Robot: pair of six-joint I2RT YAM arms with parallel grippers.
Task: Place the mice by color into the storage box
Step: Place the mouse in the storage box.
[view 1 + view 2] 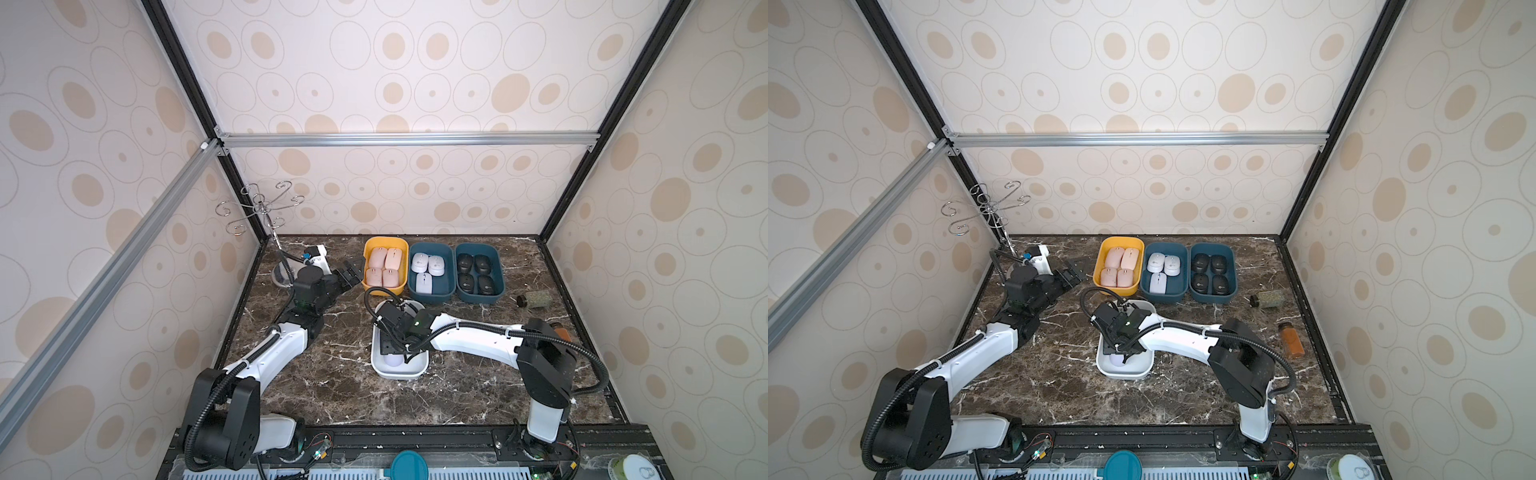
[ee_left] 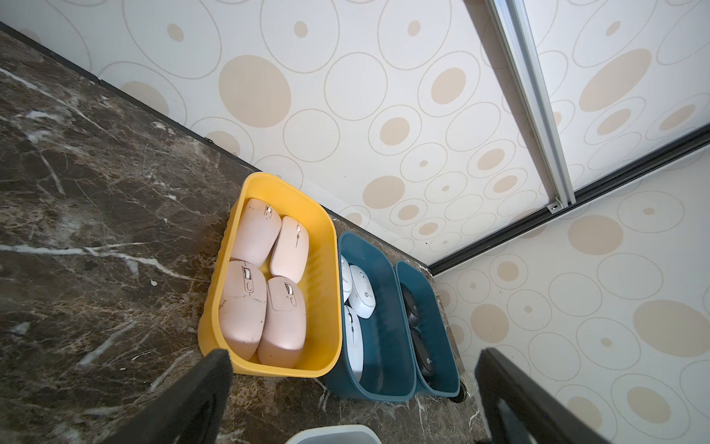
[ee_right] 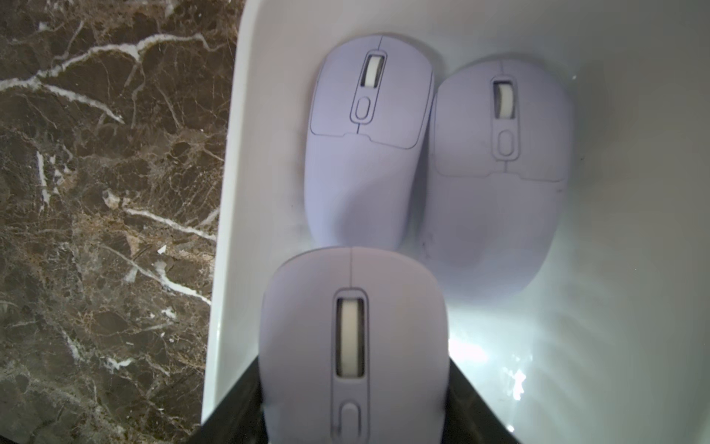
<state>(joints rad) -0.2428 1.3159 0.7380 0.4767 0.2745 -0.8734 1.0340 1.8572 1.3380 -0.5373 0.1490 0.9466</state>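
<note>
Several pink mice (image 1: 384, 266) fill the yellow box (image 1: 384, 240). Three white mice (image 1: 428, 266) lie in the middle teal box (image 1: 430, 246), and several black mice (image 1: 476, 272) in the teal box on the right (image 1: 478, 247). My right gripper (image 3: 353, 415) reaches down into the white box (image 1: 401, 374), shut on a lavender mouse (image 3: 351, 346). Two more lavender mice (image 3: 369, 142) (image 3: 495, 173) lie side by side just beyond it. My left gripper (image 2: 353, 359) is open with nothing in it, close to the yellow box's left side (image 2: 330, 269).
A metal hook stand (image 1: 259, 208) rises at the back left corner behind the left arm. A green-filled jar (image 1: 534, 300) lies right of the boxes, and an orange-filled bottle (image 1: 1291, 340) lies near the right wall. A teal lid (image 1: 409, 465) sits at the front edge.
</note>
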